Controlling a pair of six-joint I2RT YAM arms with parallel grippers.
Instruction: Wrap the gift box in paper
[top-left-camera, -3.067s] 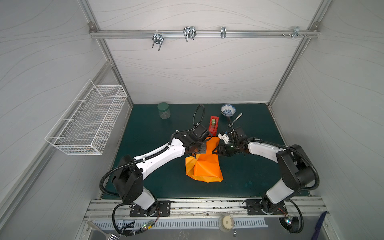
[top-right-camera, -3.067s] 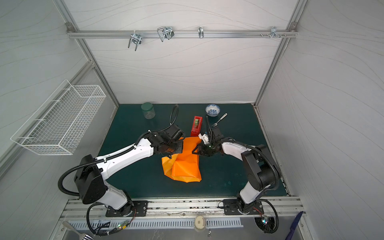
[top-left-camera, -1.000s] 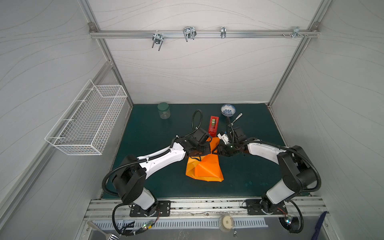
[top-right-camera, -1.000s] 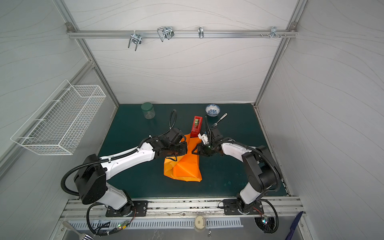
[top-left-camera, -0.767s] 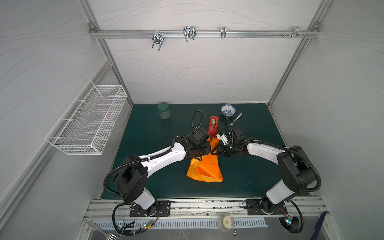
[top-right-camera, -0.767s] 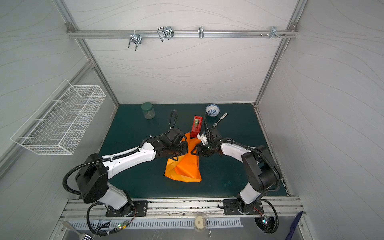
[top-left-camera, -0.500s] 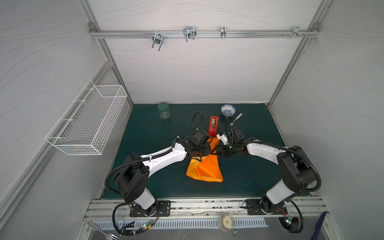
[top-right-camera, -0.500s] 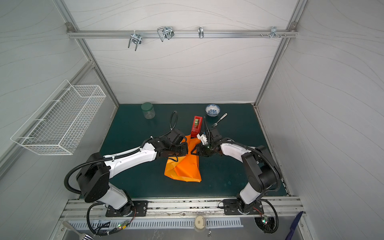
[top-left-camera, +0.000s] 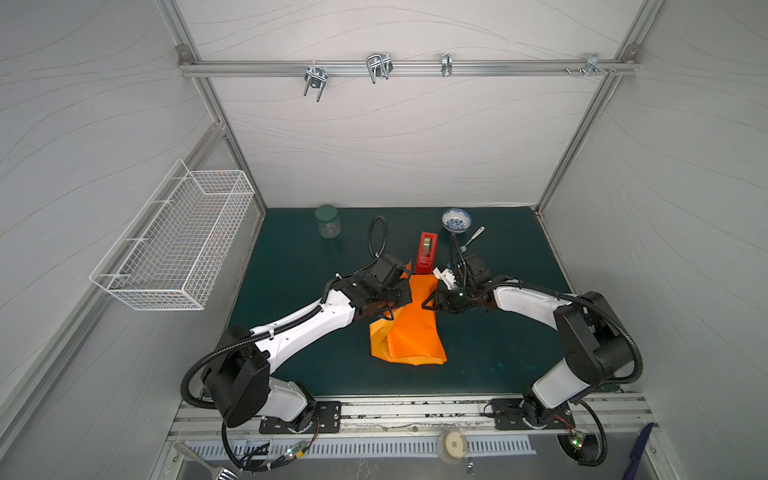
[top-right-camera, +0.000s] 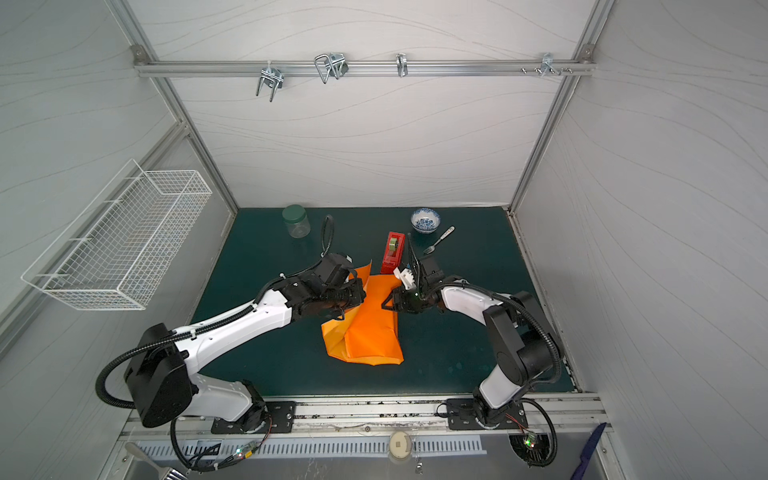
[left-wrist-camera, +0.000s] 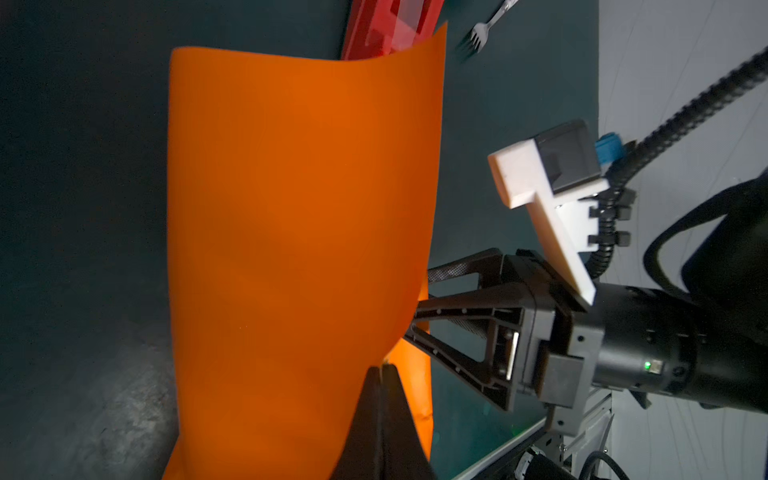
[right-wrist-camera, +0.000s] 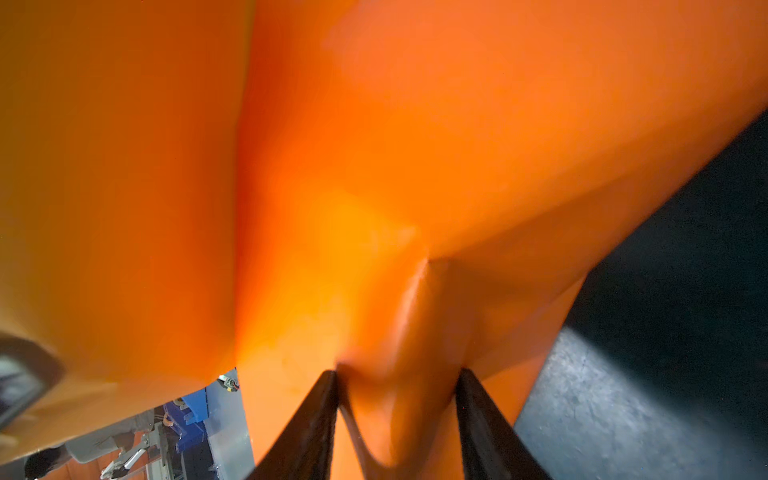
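The paper (top-left-camera: 413, 332) lies crumpled mid-mat. Its far flap is raised upright and hides the foot of the red tape dispenser (top-left-camera: 428, 253) at its 12 o'clock. The gift box cannot be seen, perhaps buried under the folds. At the paper's 11 o'clock the left gripper (left-wrist-camera: 380, 370) has its jaws pressed together on the sheet's edge. At 1 o'clock the right gripper (right-wrist-camera: 395, 376) pinches a blurred orange bulge, jaws partly apart.

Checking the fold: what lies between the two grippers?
The paper: in both top views its raised part fills the gap between the left gripper and the right gripper.
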